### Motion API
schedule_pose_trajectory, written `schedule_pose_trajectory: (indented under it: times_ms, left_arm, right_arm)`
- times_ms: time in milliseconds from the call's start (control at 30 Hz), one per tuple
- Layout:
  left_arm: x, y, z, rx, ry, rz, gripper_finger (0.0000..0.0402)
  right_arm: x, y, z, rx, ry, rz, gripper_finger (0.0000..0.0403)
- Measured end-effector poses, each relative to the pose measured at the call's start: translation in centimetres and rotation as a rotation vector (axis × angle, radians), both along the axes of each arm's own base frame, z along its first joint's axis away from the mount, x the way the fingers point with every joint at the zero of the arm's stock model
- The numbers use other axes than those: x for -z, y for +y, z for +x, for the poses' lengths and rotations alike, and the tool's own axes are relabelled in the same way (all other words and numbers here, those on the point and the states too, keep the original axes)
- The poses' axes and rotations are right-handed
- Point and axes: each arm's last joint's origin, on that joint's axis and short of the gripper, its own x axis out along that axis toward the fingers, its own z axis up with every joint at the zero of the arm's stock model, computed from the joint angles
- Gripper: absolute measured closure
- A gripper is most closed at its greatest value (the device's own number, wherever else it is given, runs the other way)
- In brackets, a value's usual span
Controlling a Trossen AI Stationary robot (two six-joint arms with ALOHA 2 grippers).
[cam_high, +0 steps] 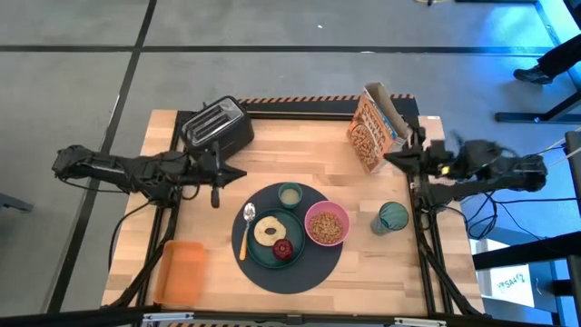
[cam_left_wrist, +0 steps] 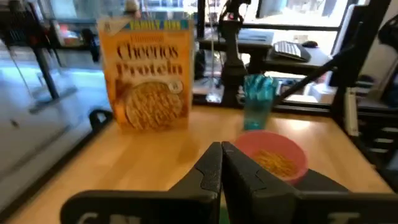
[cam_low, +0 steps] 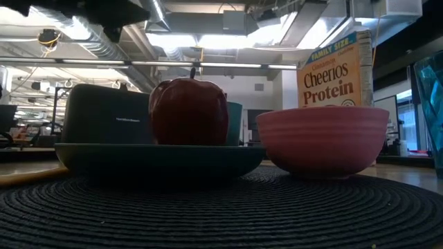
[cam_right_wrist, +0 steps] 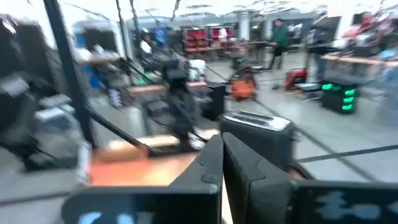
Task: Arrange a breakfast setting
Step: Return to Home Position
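Note:
A round dark mat [cam_high: 292, 265] lies at the table's middle front. On it stands a teal plate [cam_high: 259, 250] with a bagel [cam_high: 269, 230] and a red apple [cam_high: 283, 249]. A pink bowl [cam_high: 327, 223] of cereal, a small teal cup [cam_high: 290, 194] and an orange-handled spoon [cam_high: 245, 232] are also on the mat. A teal tumbler [cam_high: 392, 218] stands right of the mat. My left gripper [cam_high: 241, 173] hovers shut and empty, beyond the plate. My right gripper [cam_high: 388, 158] hovers shut and empty by the cereal box.
A black toaster [cam_high: 218, 125] stands at the far left, and an open cereal box [cam_high: 372, 129] at the far right. A flat orange tray [cam_high: 182, 271] lies at the near left corner. Bare wood shows between the toaster and the box.

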Motion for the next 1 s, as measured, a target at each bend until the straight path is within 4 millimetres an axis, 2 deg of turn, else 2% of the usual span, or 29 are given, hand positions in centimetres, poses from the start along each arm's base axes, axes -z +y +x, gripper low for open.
schedule_pose_trajectory:
  times_ms: [67, 133, 267, 433, 600, 767, 867, 1000]
  left_arm:
    - [0.7, -0.1, -0.2, 0.03, 0.009, -0.041, 0.04]
    - [1.0, -0.2, -0.4, 0.093, 0.014, -0.01, 0.04]
    - [1.6, -0.4, -1.4, 0.17, 0.001, 0.066, 0.04]
    - [2.8, -0.2, -3.1, 0.147, -0.046, 0.074, 0.04]
    - [4.4, 0.1, -4.7, 0.105, -0.095, 0.051, 0.04]
    - [5.5, 0.3, -5.6, 0.051, -0.129, 0.052, 0.04]
    - [6.2, 0.4, -5.9, 0.033, -0.137, 0.049, 0.04]
    - [7.0, 0.4, -6.0, 0.033, -0.133, 0.044, 0.04]
  right_arm:
    - [2.5, -0.2, 0.1, 0.059, 0.063, -0.059, 0.0402]
    - [4.9, -0.2, 0.1, 0.089, 0.125, -0.07, 0.0402]
    - [7.6, -0.1, -0.3, 0.025, 0.077, -0.068, 0.0403]
    - [9.8, -0.2, -1.8, -0.006, -0.027, -0.02, 0.0403]
    - [11.2, -0.5, -3.5, -0.016, -0.116, 0.034, 0.0403]
    - [11.9, -0.1, -3.0, -0.13, -0.094, 0.046, 0.0403]
    - [13.4, 0.0, -2.5, -0.131, -0.039, 0.074, 0.0403]
    - [14.4, 0.1, -2.0, -0.133, -0.042, 0.102, 0.0403]
